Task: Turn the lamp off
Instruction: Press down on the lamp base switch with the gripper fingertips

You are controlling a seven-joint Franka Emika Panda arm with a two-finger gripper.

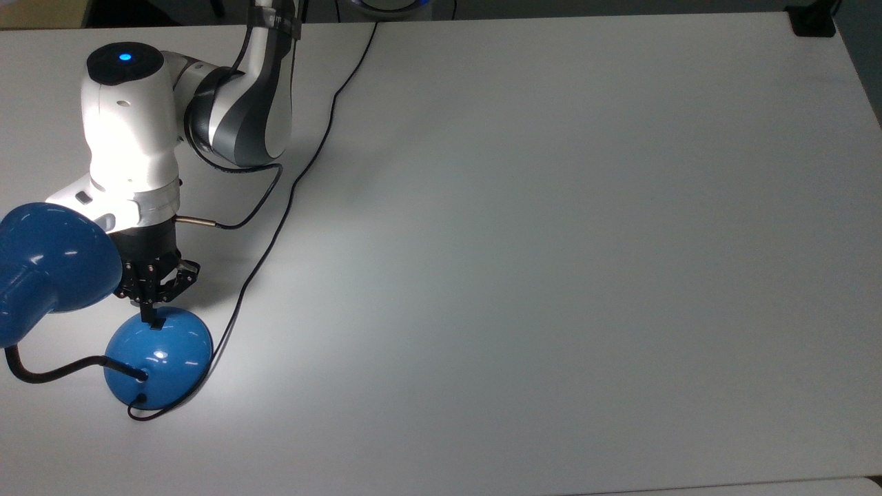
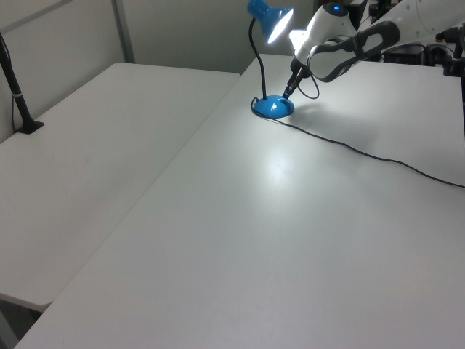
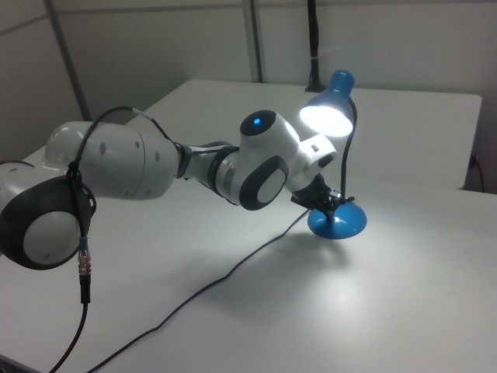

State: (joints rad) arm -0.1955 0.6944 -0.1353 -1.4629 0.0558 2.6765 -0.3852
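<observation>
The hand, fingers pressed together, reaches the lamp base's switch (shade lit); beyond the lamp the desk lies bare.

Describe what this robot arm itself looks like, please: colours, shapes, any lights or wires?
The arm is made of rounded, glossy white segments with dark grey joint bands. A small blue light glows on a black cap near the wrist. Thin black cables loop along it. The gripper at its end is black, with a skeletal metal linkage tapering to narrow fingers.

lit blue lamp, upright on table
</observation>
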